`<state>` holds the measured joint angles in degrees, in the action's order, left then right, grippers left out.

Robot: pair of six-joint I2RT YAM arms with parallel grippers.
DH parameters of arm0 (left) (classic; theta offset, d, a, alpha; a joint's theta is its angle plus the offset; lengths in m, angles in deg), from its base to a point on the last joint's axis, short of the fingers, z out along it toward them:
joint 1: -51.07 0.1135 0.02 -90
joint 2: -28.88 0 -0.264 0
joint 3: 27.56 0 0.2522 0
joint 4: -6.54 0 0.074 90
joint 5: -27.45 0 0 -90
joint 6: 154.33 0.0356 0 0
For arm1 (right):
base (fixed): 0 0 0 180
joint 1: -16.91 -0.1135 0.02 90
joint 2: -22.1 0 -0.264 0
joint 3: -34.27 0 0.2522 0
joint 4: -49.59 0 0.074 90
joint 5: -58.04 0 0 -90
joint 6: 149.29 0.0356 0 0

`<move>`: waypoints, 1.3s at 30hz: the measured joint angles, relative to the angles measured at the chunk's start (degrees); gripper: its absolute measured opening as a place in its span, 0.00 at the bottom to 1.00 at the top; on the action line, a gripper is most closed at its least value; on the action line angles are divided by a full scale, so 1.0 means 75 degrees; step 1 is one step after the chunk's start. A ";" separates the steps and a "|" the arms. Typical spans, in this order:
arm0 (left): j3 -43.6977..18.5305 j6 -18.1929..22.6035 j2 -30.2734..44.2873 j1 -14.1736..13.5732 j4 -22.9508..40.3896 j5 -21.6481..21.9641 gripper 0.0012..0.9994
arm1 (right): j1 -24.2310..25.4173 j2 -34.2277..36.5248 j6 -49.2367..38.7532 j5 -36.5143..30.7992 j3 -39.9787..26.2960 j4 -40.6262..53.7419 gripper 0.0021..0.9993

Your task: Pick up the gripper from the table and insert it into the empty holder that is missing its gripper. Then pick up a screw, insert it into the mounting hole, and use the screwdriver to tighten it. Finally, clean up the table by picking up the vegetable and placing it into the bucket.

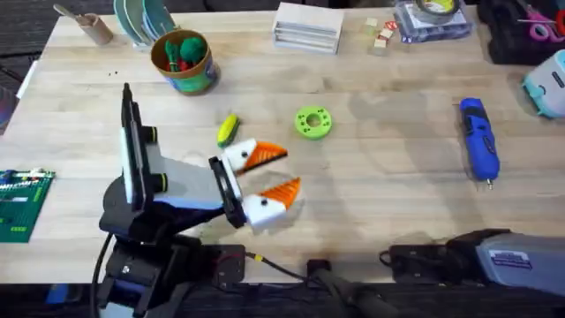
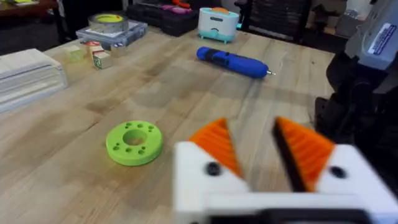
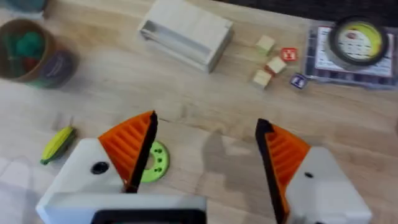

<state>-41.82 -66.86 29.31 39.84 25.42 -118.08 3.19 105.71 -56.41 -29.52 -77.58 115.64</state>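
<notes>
On the table lie one vegetable, one screwdriver, one bucket; both jaws wide.

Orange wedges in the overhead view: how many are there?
2, both on the left tool: one by the yellow vegetable, one nearer the table edge. Others may be hidden.

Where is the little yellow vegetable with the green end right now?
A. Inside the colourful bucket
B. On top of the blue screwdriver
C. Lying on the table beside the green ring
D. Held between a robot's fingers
C: the vegetable lies loose on the table, a little way from the green ring, outside the bucket and not in any fingers.
</notes>
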 joint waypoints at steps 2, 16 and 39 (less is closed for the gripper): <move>0.0000 0.0015 0.0000 0.0000 0.0002 -0.0001 0.21 | 0.0307 -0.0050 0.0040 0.0000 0.0000 0.0001 0.99; 0.0000 0.0052 -0.0001 0.0000 -0.0004 0.0034 0.00 | 0.1243 -0.0274 -0.0054 0.0003 0.0002 0.0058 0.99; 0.0000 0.0052 -0.0002 0.0000 -0.0042 0.0326 0.00 | 0.2329 -0.1510 -0.1057 -0.0807 0.0003 0.0909 0.99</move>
<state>-41.82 -66.46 29.29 39.84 25.10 -115.63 20.65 94.38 -64.33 -35.57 -77.56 122.46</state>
